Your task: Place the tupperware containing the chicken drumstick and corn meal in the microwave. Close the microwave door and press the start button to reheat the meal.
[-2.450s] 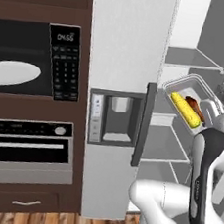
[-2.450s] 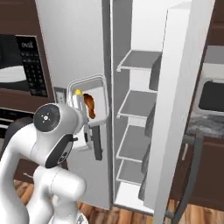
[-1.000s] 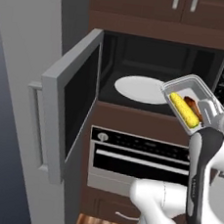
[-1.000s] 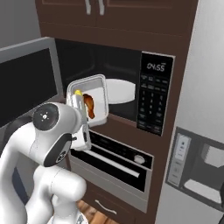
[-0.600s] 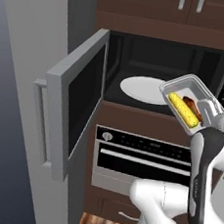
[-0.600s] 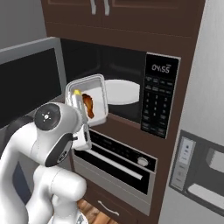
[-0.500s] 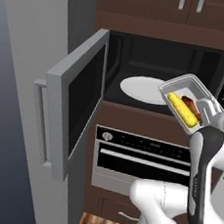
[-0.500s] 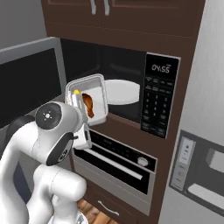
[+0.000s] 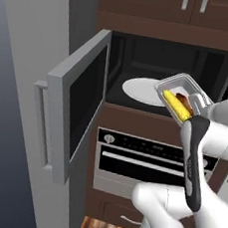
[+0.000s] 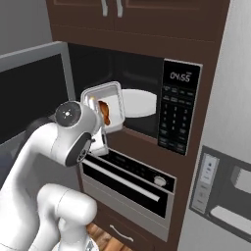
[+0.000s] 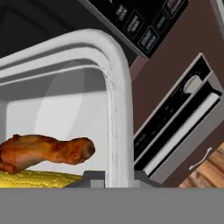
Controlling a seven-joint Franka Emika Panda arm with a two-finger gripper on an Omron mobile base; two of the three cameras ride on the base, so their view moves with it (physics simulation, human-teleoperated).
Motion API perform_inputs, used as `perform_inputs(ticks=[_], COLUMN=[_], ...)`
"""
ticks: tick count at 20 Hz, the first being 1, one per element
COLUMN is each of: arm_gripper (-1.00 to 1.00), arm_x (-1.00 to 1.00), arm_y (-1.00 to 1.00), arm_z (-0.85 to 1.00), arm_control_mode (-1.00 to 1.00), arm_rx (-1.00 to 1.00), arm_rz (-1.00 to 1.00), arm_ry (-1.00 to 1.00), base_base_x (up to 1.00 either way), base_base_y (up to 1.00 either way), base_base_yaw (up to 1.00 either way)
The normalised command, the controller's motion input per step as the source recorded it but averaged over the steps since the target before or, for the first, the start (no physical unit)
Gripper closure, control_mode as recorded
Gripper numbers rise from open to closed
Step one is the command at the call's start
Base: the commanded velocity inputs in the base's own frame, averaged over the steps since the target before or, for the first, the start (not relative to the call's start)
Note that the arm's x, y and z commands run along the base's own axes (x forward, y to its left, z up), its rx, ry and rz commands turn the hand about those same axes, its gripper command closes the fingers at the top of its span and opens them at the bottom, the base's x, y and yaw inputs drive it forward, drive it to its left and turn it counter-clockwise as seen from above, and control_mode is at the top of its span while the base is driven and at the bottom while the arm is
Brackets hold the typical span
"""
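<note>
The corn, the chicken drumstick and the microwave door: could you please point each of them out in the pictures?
corn [image 9: 177,106]: left base view, middle of the yellow cob.
chicken drumstick [image 11: 48,152]: hand view, middle of the brown meat.
microwave door [image 9: 87,98]: left base view, dark glass of the open door.

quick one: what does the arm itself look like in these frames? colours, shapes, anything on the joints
Glossy white arm of rounded, tubular links with bulbous shoulders. A dark charcoal strip runs along one link in the left base view. In the right base view, a round joint cap carries a dark grey disc with a small light centre. No loose cables or lettering visible. The gripper shows grey finger tips.
</note>
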Motion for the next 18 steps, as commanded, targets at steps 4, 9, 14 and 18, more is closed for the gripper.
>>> perform_inputs(ticks=[4, 9, 14, 18], arm_gripper=[1.00, 1.00, 1.00, 1.00], arm_x=[0.65, 0.59, 0.60, 0.76], arm_y=[0.13, 0.00, 0.00, 0.00], arm_z=[0.00, -0.08, -0.07, -0.10], arm_control_mode=[-1.00, -1.00, -1.00, -1.00], arm_rx=[-0.02, 0.00, -0.02, -0.01], arm_rz=[-0.01, 0.00, 0.00, 0.00], arm_ry=[0.09, 0.00, 0.00, 0.00], base_base_x=[0.00, 0.00, 0.00, 0.00], base_base_y=[0.00, 0.00, 0.00, 0.00], base_base_yaw=[0.00, 0.00, 0.00, 0.00])
